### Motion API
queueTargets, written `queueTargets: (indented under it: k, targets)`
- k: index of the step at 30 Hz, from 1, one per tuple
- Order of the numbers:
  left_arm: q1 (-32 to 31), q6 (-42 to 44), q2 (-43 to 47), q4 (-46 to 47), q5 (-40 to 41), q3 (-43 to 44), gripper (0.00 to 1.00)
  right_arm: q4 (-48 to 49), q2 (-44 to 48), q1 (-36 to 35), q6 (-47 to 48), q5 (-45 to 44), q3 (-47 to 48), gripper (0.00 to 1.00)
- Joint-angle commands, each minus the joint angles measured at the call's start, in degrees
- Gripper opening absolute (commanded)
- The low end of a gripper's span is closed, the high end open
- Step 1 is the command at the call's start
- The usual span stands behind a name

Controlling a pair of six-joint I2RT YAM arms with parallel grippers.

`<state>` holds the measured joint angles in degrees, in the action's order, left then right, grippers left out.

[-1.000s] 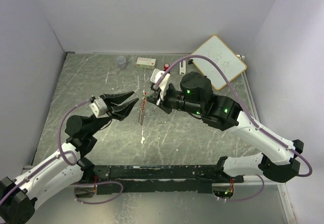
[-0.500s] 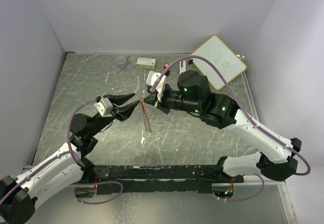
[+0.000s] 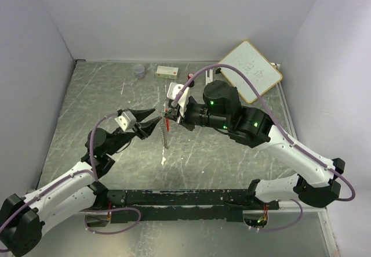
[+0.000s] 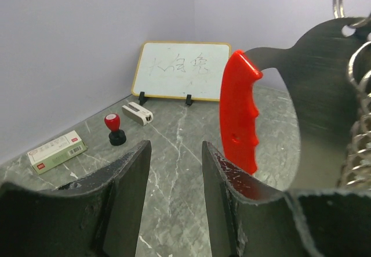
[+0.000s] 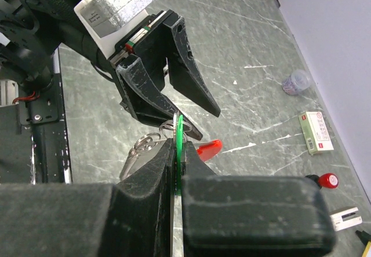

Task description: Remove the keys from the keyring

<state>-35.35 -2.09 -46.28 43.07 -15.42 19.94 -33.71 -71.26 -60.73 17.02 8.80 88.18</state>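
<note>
My right gripper (image 3: 168, 114) (image 5: 178, 145) is shut on a thin bright green key (image 5: 180, 127), held on edge above the table. From it hang metal split rings (image 5: 141, 144), a red key (image 5: 207, 148) (image 4: 239, 113) and the keyring, a ribbed grey coil (image 3: 165, 134) (image 4: 359, 130). My left gripper (image 3: 152, 122) (image 4: 174, 155) is open just left of the bunch with nothing between its fingers. In the left wrist view the red key stands just beyond the right finger (image 4: 223, 178), beside a dark flat metal blade (image 4: 324, 89).
Along the back of the table are a tilted whiteboard (image 3: 250, 71) (image 4: 179, 70), a white box (image 3: 167, 70) (image 4: 57, 151), a red-and-black knob (image 3: 190, 75) (image 4: 113, 128) and a small clear cup (image 3: 139, 70). A tiny white scrap (image 3: 164, 161) lies below the coil.
My left gripper has moved down beside the hanging bunch, and its jaws have spread slightly. The coil has swung and now hangs shorter under my right gripper.
</note>
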Motion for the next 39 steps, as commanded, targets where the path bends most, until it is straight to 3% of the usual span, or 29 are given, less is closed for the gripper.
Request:
queueTargets:
  k: [1, 29, 39]
  targets:
    - [-0.14, 0.85, -0.32, 1.05, 1.34, 0.04, 0.52, 1.55, -0.26, 0.0, 1.0, 0.58, 2.01, 0.0]
    - [-0.15, 1.62, 1.66, 0.17, 3.54, -0.19, 0.52, 2.02, -0.19, -0.05, 1.48, 0.95, 1.66, 0.0]
    - [-0.15, 4.32, 3.62, -1.01, 4.79, 3.52, 0.53, 1.84, 0.6, 0.0, 1.16, 2.26, 1.63, 0.0]
